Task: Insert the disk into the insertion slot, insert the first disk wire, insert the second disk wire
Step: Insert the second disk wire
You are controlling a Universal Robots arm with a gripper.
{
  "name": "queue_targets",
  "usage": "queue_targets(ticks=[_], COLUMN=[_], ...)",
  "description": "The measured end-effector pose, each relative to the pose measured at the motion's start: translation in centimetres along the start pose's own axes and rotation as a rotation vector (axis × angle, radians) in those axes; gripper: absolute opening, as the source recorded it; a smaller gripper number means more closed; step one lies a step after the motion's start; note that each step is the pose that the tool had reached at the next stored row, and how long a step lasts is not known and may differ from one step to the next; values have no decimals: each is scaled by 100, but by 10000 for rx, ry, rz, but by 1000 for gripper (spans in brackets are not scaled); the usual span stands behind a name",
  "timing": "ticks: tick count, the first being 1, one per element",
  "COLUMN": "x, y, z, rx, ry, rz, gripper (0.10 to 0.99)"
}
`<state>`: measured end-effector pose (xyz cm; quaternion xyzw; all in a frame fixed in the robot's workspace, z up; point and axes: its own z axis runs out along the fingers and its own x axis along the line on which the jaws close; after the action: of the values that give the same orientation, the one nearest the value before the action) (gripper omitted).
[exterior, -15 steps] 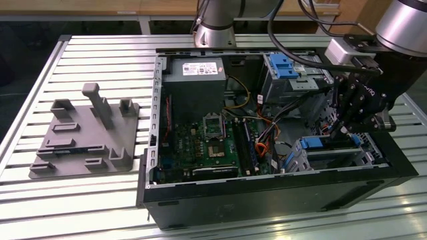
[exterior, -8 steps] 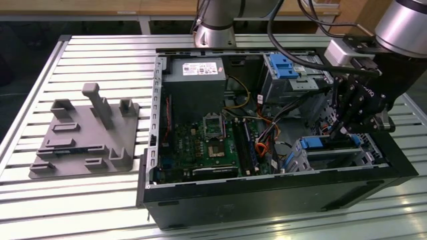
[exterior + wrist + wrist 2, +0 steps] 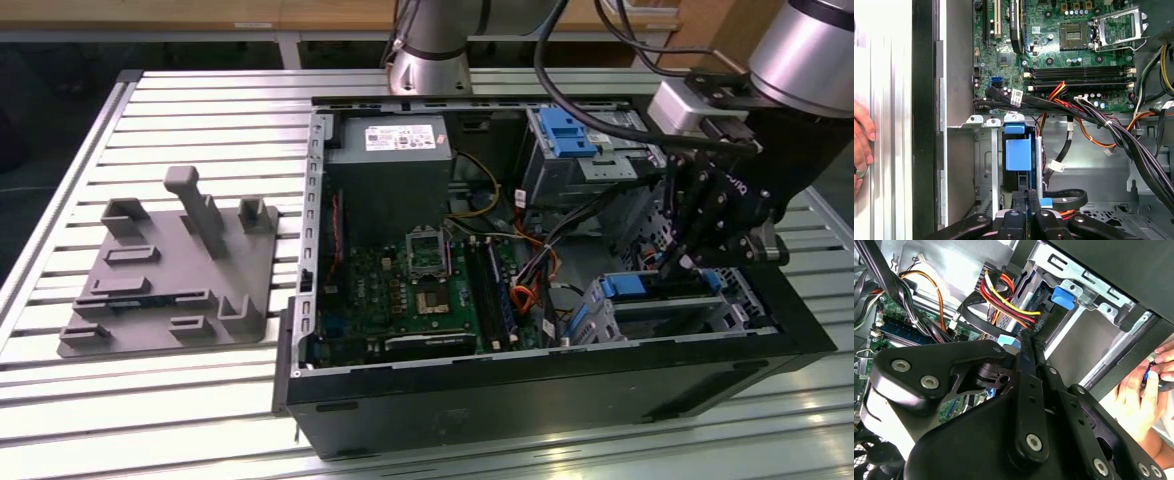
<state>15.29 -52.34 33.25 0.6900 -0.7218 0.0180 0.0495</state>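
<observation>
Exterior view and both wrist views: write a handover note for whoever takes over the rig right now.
The gripper is low inside the open case, right at the disk; its grip cannot be judged.
The disk stands edge-on in the insertion slot; how fully it is seated is unclear.
The cable bundle runs across the case beside the slot. A plug with wires is seen at the disk's end, by the fingertips, so the wiring looks under way.
A person's hand is just outside the case wall.
</observation>
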Motion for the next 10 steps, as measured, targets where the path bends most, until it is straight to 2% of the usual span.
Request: queue_targets(ticks=[10], x=[12], y=[-2], z=[28], rx=[0], ry=[4], rz=[0], gripper=[145])
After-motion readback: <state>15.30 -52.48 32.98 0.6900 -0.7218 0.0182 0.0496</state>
